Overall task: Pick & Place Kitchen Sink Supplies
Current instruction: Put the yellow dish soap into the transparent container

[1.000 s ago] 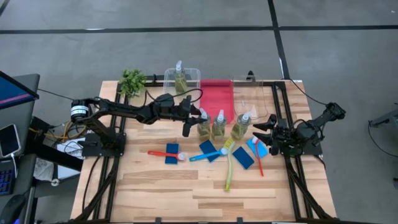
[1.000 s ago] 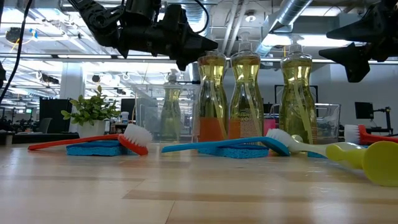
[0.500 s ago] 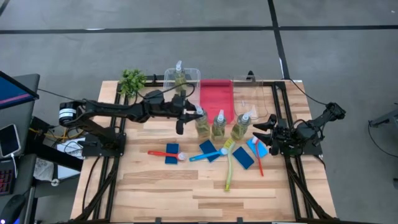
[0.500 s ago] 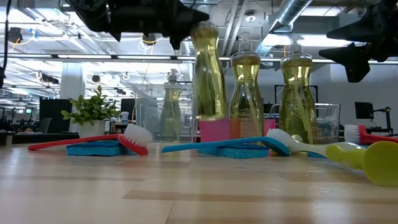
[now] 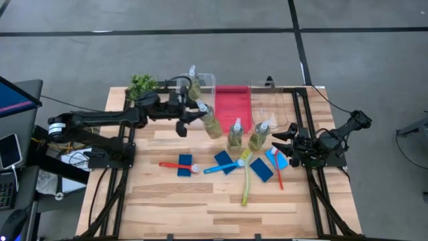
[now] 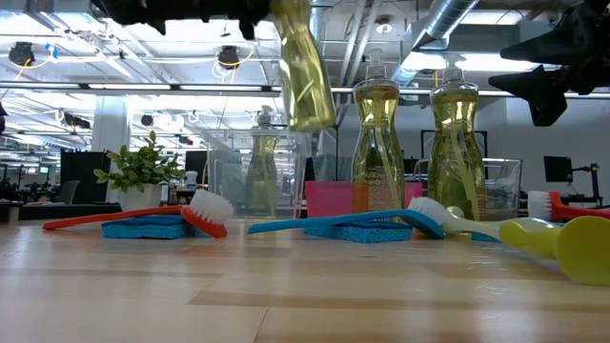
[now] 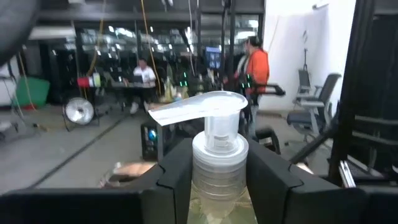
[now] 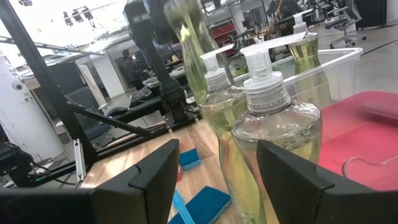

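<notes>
My left gripper (image 5: 198,114) is shut on a clear pump bottle (image 5: 210,123) of yellow-green soap, held above the table's far left; in the low view this bottle (image 6: 301,69) hangs tilted. Two more pump bottles (image 5: 235,136) (image 5: 259,136) stand on their bases at mid-table, and another (image 5: 193,83) stands in a clear tub. Blue sponges (image 5: 185,165) (image 5: 261,169) lie flat near the front, with red (image 5: 175,164), blue (image 5: 221,166) and yellow-green (image 5: 245,179) brushes lying among them. My right gripper (image 5: 283,138) waits open at the table's right, just right of the standing bottles. My left gripper pinches the bottle's neck (image 7: 217,186), just under the pump collar, between its two fingers (image 7: 176,169). The fingers come nearly level from the table's left. The bottle is lifted clear and hangs tilted, with its base (image 6: 312,122) swung toward the right.
A red tray (image 5: 233,107) lies at the far middle between two clear tubs (image 5: 204,75) (image 5: 275,100). A small leafy plant (image 5: 142,87) stands at the far left corner. A second red brush (image 5: 278,171) lies near my right gripper. The nearest strip of the table (image 5: 200,207) is bare wood.
My left gripper has risen and drawn back toward the table's left and far edge, carrying the pump bottle. The bottle stood beside the other two a second ago; now it is lifted clear of the table and tilted.
</notes>
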You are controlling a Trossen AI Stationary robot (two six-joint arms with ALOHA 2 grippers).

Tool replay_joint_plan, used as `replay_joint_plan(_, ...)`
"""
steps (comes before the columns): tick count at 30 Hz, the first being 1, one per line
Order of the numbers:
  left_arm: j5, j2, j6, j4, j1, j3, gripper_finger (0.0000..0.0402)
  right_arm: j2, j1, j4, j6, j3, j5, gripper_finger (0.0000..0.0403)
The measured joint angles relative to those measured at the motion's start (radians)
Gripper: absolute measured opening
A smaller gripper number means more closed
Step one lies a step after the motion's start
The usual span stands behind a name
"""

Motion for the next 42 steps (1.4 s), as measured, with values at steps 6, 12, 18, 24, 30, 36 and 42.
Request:
replay_joint_plan(6,0.000,-0.099,0.000,-0.001,0.048,0.000,0.0121,0.000,0.000,0.000,0.000,0.000,0.002,0.0209)
replay_joint_plan(12,-0.001,-0.167,0.000,-0.001,0.109,0.001,0.0124,0.000,0.000,-0.007,0.000,0.000,0.002,0.0209)
replay_joint_plan(18,-0.038,-0.191,0.000,-0.002,0.193,0.002,0.0121,0.000,0.000,-0.008,0.000,0.000,0.002,0.0209)
replay_joint_plan(24,-0.051,-0.164,0.001,-0.007,0.280,0.002,0.0123,0.000,0.000,-0.008,0.000,0.000,0.002,0.0209)
replay_joint_plan(30,-0.051,-0.086,0.001,-0.007,0.338,0.002,0.0124,0.000,0.000,-0.010,0.000,0.000,0.002,0.0209)
replay_joint_plan(36,-0.051,0.023,0.001,-0.007,0.365,0.002,0.0121,0.000,0.000,-0.023,0.000,0.000,0.002,0.0209)
replay_joint_plan(42,-0.051,0.123,0.001,0.013,0.382,0.002,0.0125,0.000,0.000,-0.023,0.000,0.000,0.002,0.0209)
